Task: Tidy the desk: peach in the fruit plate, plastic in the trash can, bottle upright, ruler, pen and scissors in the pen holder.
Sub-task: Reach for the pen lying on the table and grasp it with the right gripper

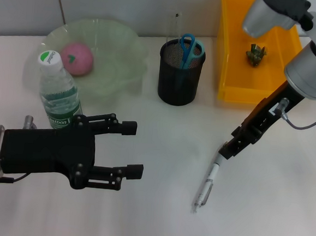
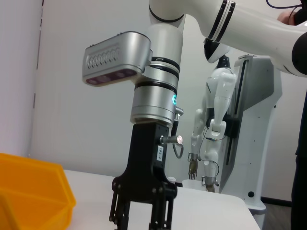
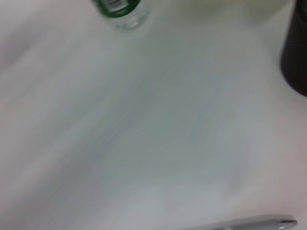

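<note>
A silver pen point(image 1: 205, 185) lies on the white table, also at the edge of the right wrist view point(image 3: 249, 224). My right gripper point(image 1: 225, 150) hangs just over the pen's far end, open and holding nothing; the left wrist view shows it too point(image 2: 141, 215). The black mesh pen holder point(image 1: 178, 76) holds blue-handled scissors point(image 1: 189, 47) and a clear ruler point(image 1: 176, 26). A pink peach point(image 1: 77, 58) sits in the green fruit plate point(image 1: 117, 49). The water bottle point(image 1: 58, 94) stands upright. My left gripper point(image 1: 131, 150) is open and empty, near the bottle.
A yellow bin point(image 1: 231, 58) stands at the back right with a crumpled greenish piece of plastic point(image 1: 256, 54) in it. The bin's corner shows in the left wrist view point(image 2: 33, 191). The pen holder's side shows in the right wrist view point(image 3: 295, 52).
</note>
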`<state>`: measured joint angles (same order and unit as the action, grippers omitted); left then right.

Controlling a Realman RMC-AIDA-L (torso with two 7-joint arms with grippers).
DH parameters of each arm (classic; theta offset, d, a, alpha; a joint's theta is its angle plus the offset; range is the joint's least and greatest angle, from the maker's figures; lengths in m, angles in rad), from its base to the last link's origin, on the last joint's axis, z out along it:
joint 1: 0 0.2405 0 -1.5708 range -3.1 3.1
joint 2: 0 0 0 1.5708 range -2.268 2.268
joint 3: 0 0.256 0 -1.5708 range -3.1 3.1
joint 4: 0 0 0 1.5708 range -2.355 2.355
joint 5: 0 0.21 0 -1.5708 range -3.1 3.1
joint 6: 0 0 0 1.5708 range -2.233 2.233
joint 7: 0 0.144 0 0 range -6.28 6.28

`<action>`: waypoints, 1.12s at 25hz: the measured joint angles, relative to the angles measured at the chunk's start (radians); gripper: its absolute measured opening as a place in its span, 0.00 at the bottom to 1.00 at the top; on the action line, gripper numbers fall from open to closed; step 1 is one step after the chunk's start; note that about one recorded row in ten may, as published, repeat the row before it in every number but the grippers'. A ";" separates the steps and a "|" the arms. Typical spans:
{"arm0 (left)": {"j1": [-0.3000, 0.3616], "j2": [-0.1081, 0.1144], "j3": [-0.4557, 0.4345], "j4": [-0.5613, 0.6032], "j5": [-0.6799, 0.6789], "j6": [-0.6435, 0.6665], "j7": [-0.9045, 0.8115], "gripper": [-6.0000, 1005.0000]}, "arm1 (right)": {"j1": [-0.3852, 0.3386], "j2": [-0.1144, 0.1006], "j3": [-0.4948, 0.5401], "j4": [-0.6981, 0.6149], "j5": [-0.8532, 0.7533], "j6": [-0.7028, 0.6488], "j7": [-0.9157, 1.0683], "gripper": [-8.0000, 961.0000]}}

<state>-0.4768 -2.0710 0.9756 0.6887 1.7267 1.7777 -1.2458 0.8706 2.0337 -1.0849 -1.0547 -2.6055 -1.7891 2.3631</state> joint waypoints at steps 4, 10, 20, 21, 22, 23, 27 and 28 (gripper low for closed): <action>-0.001 0.000 0.000 -0.001 -0.008 0.000 -0.003 0.80 | -0.001 0.004 -0.017 -0.002 -0.003 0.003 -0.083 0.64; 0.002 0.000 0.000 -0.002 -0.014 0.000 -0.008 0.80 | 0.004 0.005 -0.022 -0.003 -0.004 0.006 -0.199 0.63; 0.003 0.001 0.000 -0.014 -0.014 0.000 -0.009 0.79 | -0.001 0.016 -0.098 -0.039 -0.006 0.018 -0.332 0.61; 0.003 0.001 -0.001 -0.014 -0.014 0.000 -0.009 0.79 | -0.002 0.016 -0.102 -0.042 -0.008 0.019 -0.334 0.61; 0.002 0.001 -0.001 -0.014 -0.014 0.000 -0.009 0.79 | -0.002 0.016 -0.107 -0.046 -0.010 0.020 -0.336 0.61; 0.002 0.002 -0.001 -0.014 -0.014 0.000 -0.009 0.78 | -0.002 0.016 -0.108 -0.047 -0.014 0.021 -0.338 0.61; 0.002 0.002 -0.002 -0.014 -0.020 0.000 -0.009 0.78 | 0.001 0.017 -0.114 -0.048 -0.020 0.022 -0.340 0.60; 0.002 0.002 -0.002 -0.014 -0.020 0.000 -0.009 0.78 | 0.001 0.017 -0.117 -0.048 -0.021 0.022 -0.340 0.60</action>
<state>-0.4748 -2.0693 0.9740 0.6748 1.7064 1.7778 -1.2548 0.8718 2.0507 -1.2019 -1.1028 -2.6266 -1.7667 2.0229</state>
